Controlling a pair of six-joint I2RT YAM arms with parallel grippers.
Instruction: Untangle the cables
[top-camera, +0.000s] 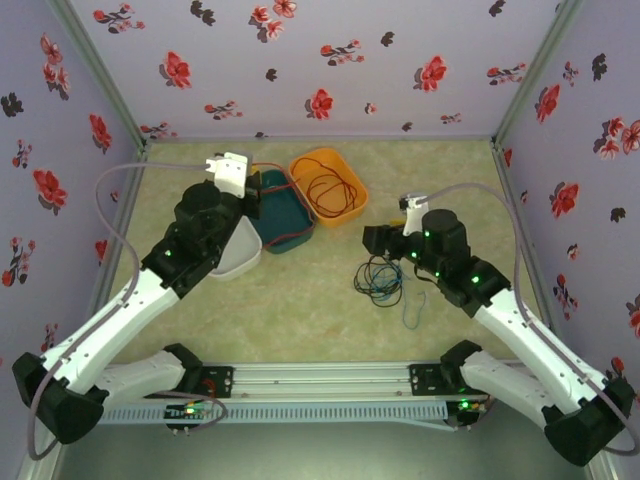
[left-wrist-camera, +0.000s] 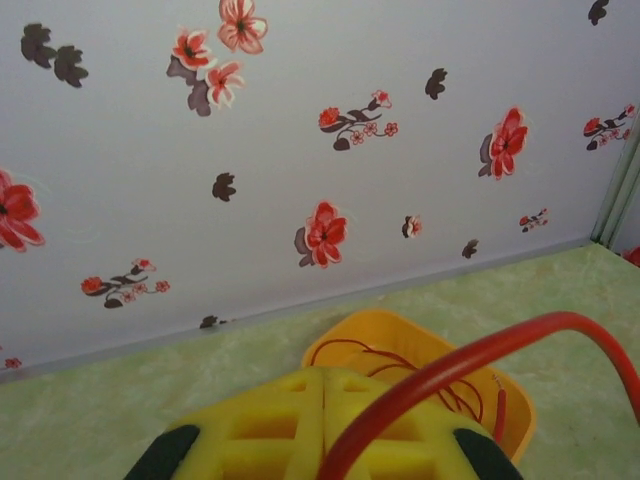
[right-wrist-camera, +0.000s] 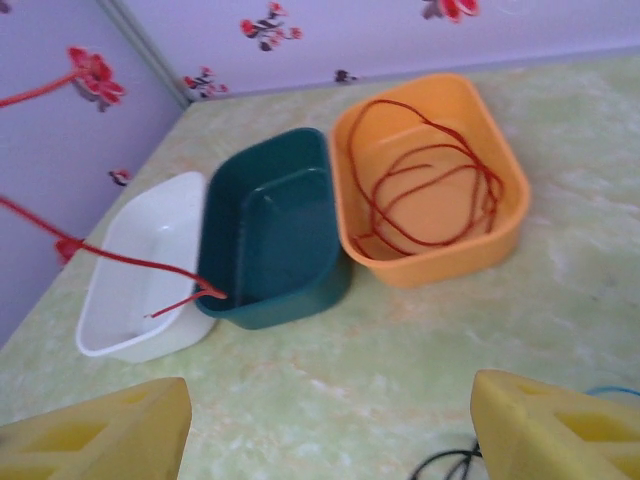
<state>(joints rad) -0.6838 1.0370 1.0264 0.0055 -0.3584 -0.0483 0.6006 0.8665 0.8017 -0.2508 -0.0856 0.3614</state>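
My left pincer (left-wrist-camera: 322, 388) grips the red cable (left-wrist-camera: 500, 345), right pincer (right-wrist-camera: 330, 420) gapes; the tail could snag the green tray (right-wrist-camera: 300, 295)

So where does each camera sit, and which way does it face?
Top external: above and behind the bases, looking down on the table; left arm, right arm show.
Left wrist: on the left arm, facing the back wall past the orange tray; left gripper shut on red cable.
Right wrist: on the right arm, facing white tray, green tray and orange tray; right gripper open.
Shared by all: orange tray.
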